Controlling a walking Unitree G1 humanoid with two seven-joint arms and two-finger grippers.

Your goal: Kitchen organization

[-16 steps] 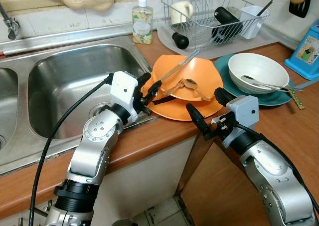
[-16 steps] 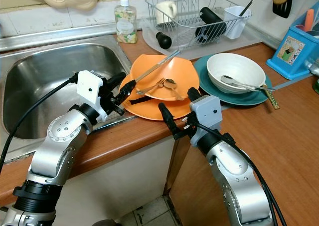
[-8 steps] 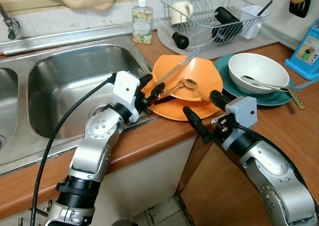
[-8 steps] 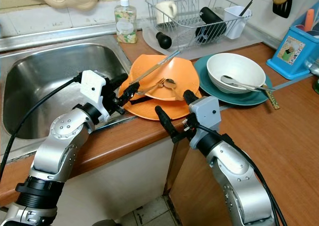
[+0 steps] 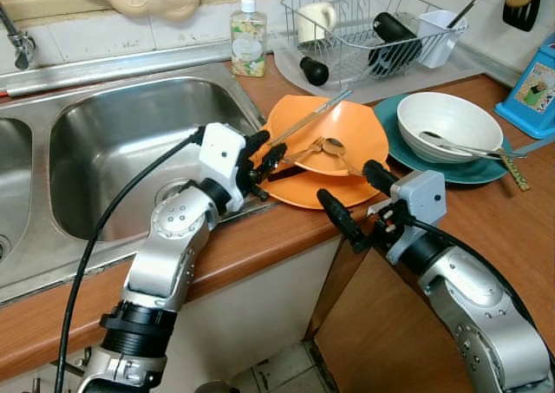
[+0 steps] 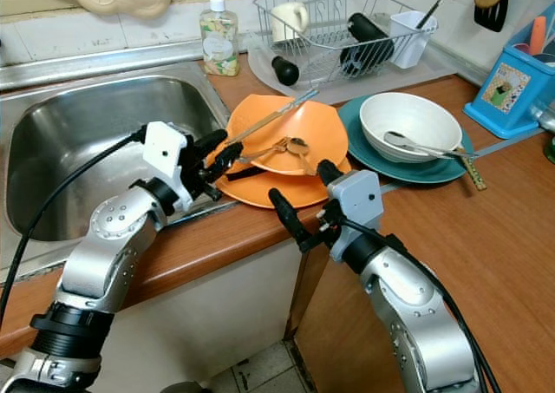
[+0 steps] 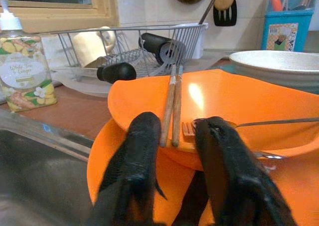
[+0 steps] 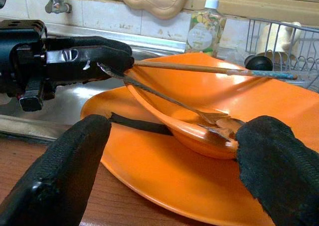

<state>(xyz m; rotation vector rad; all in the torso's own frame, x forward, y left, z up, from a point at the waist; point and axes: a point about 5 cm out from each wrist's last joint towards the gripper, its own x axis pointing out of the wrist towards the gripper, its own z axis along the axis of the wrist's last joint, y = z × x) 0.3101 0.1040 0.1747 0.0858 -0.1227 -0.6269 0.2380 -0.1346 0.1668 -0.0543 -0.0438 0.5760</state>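
Note:
An orange bowl (image 5: 347, 126) rests on an orange plate (image 5: 305, 193) at the counter's front edge. Across the bowl lie a pair of chopsticks (image 5: 308, 115), with a fork and spoon (image 5: 328, 146) inside it. My left gripper (image 5: 267, 147) is at the bowl's near-left rim, open. In the left wrist view the chopsticks' (image 7: 172, 106) ends and the fork (image 7: 189, 130) sit between its fingers (image 7: 139, 156) without being pinched. My right gripper (image 5: 347, 185) is open wide just in front of the plate, level with its front rim (image 8: 164, 176).
A steel sink (image 5: 113, 141) lies to the left. A soap bottle (image 5: 248, 37) and a dish rack (image 5: 364, 29) with a mug stand behind. A white bowl (image 5: 449, 124) with utensils sits on a teal plate (image 5: 395, 137) at right, beside a blue box (image 5: 533, 85).
My left gripper has stayed at the bowl's rim, around the utensil ends. The right gripper has shifted slightly left and closer to the plate's front edge.

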